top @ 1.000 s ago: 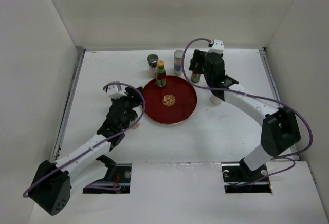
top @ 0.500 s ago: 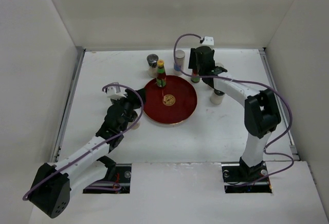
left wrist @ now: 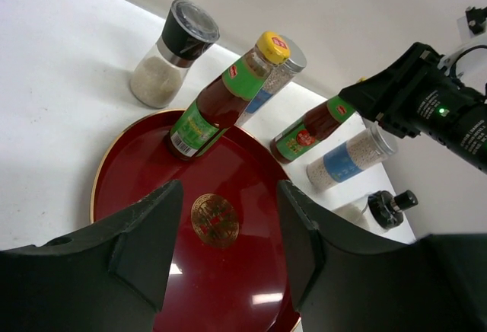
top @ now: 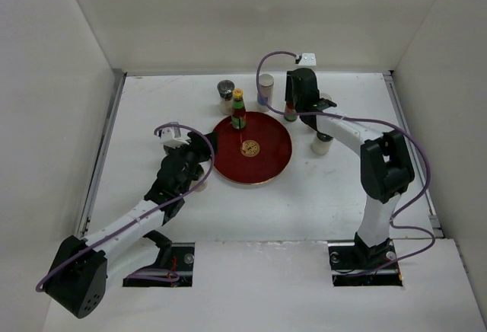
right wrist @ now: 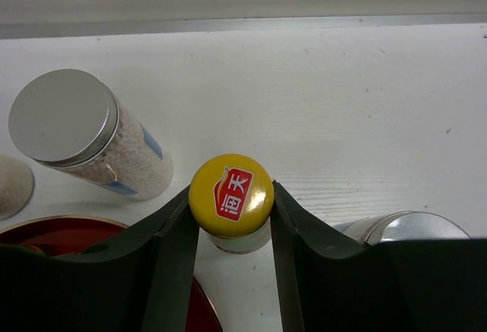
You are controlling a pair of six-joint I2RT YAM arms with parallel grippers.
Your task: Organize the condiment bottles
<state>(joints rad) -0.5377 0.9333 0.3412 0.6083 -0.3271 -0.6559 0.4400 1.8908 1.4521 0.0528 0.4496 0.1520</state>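
Observation:
My right gripper point(right wrist: 230, 195) is shut on the yellow cap of a dark sauce bottle point(left wrist: 310, 128) that stands on the table just behind the round red tray point(top: 268, 166). A second sauce bottle point(top: 239, 111) stands upright on the tray's far edge. Behind the tray are a dark-lidded jar point(top: 226, 96) and a silver-capped shaker point(top: 265, 90). Another blue-banded shaker point(left wrist: 350, 157) stands close to the right of the held bottle. A short dark-lidded jar point(top: 321, 145) sits right of the tray. My left gripper point(left wrist: 224, 248) hangs open over the tray's left part, holding nothing.
White walls enclose the table on the left, back and right. A metal rail point(top: 106, 145) runs along the left edge. The right arm point(top: 380, 164) arches over the table's right side, its cable looping above it.
The right arm swung left and its jaws closed onto the yellow cap of the sauce bottle behind the tray. The left arm barely shifted.

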